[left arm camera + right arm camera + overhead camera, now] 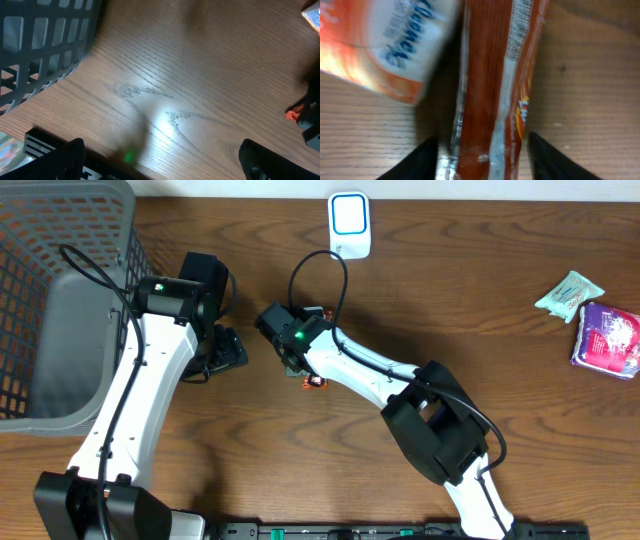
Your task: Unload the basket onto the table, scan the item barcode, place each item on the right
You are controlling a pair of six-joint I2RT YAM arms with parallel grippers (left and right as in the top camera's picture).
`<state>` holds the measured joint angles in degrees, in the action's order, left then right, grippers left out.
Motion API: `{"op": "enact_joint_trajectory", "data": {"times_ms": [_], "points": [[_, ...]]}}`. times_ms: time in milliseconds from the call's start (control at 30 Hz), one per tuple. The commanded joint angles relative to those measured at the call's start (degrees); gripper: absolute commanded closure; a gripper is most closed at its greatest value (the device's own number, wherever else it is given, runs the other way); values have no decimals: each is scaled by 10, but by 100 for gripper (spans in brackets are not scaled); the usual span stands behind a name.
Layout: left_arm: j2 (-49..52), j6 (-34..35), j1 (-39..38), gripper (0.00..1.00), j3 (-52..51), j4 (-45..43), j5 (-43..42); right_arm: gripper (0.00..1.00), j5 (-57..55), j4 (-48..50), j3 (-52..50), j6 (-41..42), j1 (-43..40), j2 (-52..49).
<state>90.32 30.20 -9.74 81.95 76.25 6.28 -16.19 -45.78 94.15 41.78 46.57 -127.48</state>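
Overhead view: right arm reaches left to table centre. Right gripper points down, fingers apart astride a glossy orange-red snack packet lying flat, unclamped. Left gripper spread wide, empty.

Basket sits left, scanner behind centre, packets far right.

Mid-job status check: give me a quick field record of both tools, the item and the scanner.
right tool: straddles orange packet, grip unclear
left tool: open, empty, above bare table
orange packet: broad side to the wrist camera, white-orange packet beside it
scanner: far table edge, apart from both tools
scan: not yet done
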Motion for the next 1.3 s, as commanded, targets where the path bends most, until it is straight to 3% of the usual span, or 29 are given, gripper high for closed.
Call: {"op": "enact_joint_trajectory", "data": {"times_ms": [0,33,100,300,533,767,833,900,1033,1133,1267], "points": [[-2,7,3,2,-2,2,2,64,-15,-8,-14,8,-14,8],[-2,7,3,2,-2,2,2,80,-15,-14,-13,3,-20,9],[-2,7,3,2,-2,2,2,99,23,-19,-11,-12,-37,19],[-2,7,3,2,-2,2,2,99,237,-15,-11,-116,-125,77],[-2,7,3,2,-2,2,2,99,630,-13,-31,-301,-251,83],[-2,7,3,2,-2,2,2,99,866,129,-203,-301,-339,81],[-2,7,3,2,-2,2,2,95,868,176,-252,-270,-357,81],[-2,7,3,2,-2,2,2,78,846,202,-283,-270,-376,81],[-2,7,3,2,-2,2,2,55,705,157,-286,-257,-421,83],[-2,7,3,2,-2,2,2,49,625,104,-257,-257,-450,95],[-2,7,3,2,-2,2,2,48,559,30,-208,-289,-453,126]]}}
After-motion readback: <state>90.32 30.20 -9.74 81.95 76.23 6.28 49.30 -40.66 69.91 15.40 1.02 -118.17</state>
